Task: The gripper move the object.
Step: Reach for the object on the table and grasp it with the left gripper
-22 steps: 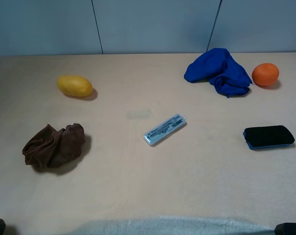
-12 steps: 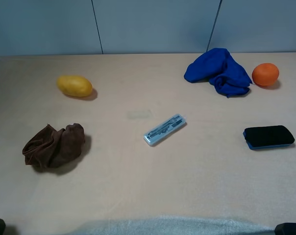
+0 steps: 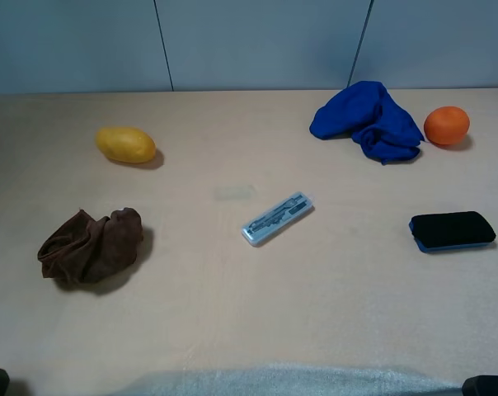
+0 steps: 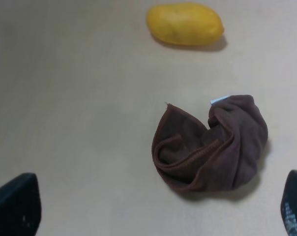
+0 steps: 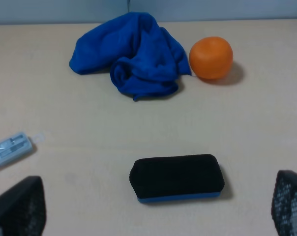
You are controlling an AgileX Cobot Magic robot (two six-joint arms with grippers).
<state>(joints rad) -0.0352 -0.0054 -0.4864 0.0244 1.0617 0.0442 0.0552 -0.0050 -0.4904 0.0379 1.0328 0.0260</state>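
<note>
The object, a smooth yellow oval fruit [image 3: 126,144], lies on the tan table at the far left; the left wrist view shows it too [image 4: 185,24], beyond a crumpled brown cloth. My left gripper [image 4: 153,211] is open, its black fingertips [image 4: 15,206] spread wide at the near edge, well short of the fruit and touching nothing. My right gripper [image 5: 153,206] is open as well, with nothing between its fingertips [image 5: 288,204]. In the exterior high view only dark corners of the arms show at the bottom edge.
A brown cloth [image 3: 91,246] lies in front of the fruit. A pale blue-white case [image 3: 277,218] sits mid-table. On the right are a blue cloth [image 3: 368,120], a round orange [image 3: 446,125] and a black eraser with a blue base [image 3: 452,230].
</note>
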